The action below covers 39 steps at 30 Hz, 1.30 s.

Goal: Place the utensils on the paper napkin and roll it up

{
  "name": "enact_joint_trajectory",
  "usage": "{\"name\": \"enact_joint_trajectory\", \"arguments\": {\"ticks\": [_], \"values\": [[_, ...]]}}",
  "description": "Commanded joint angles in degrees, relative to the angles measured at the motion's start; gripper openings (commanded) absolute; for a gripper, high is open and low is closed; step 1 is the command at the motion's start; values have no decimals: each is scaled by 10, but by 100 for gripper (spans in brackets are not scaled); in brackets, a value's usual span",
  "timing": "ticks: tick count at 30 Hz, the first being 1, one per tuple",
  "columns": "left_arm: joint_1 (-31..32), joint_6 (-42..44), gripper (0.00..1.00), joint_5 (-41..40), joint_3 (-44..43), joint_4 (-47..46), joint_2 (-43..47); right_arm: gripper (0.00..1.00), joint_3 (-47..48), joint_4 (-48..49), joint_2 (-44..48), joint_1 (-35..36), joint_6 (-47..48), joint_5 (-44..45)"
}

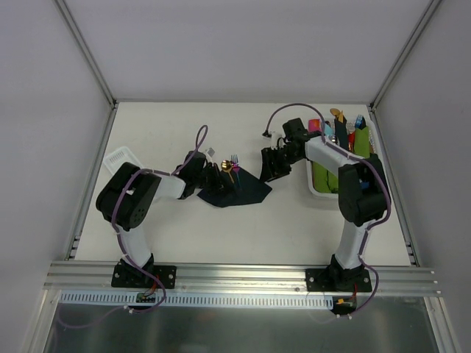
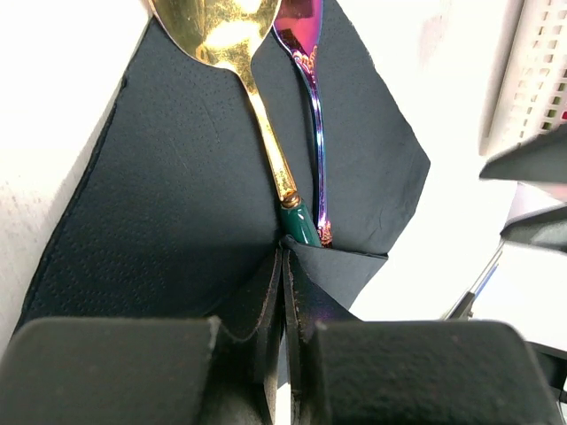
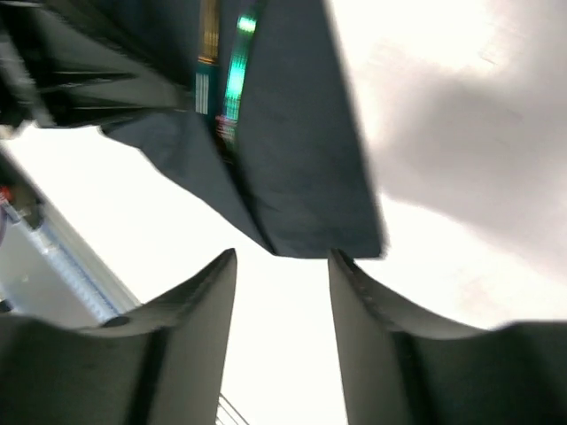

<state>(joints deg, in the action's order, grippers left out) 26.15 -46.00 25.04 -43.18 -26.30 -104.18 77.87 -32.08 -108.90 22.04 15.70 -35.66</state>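
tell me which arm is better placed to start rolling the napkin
Probably left. The left pincer is shut on the napkin at the spoon and fork handles; the right pincer is open, just off the napkin, holding nothing.

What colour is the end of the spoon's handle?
Dark green, on the gold spoon; clearest in the left wrist view.

The left arm (image 1: 136,198) bends low, left gripper (image 1: 212,176) clamped on the napkin at the utensil handles. The right gripper (image 1: 274,168) hangs just right of the napkin, jaws parted.
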Motion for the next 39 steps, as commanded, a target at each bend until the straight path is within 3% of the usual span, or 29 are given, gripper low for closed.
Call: {"name": "enact_joint_trajectory", "arguments": {"ticks": [1,10,16,24,36,39], "values": [[-4,12,0,-19,-9,24,-17,50,17,-51,7,-4,21,68],[-4,13,0,-21,-10,27,-19,62,65,-92,-82,-2,-6,91],[-4,10,0,-22,-13,28,-20,60,67,-102,-128,-1,-32,22],[-4,11,0,-24,-13,32,-22,52,67,-78,-134,-11,-66,-103],[-4,12,0,-26,-9,33,-19,37,48,-31,-95,-27,-143,-154],[-4,12,0,-26,-10,32,-19,25,48,-29,-97,-31,-149,-144]]}}
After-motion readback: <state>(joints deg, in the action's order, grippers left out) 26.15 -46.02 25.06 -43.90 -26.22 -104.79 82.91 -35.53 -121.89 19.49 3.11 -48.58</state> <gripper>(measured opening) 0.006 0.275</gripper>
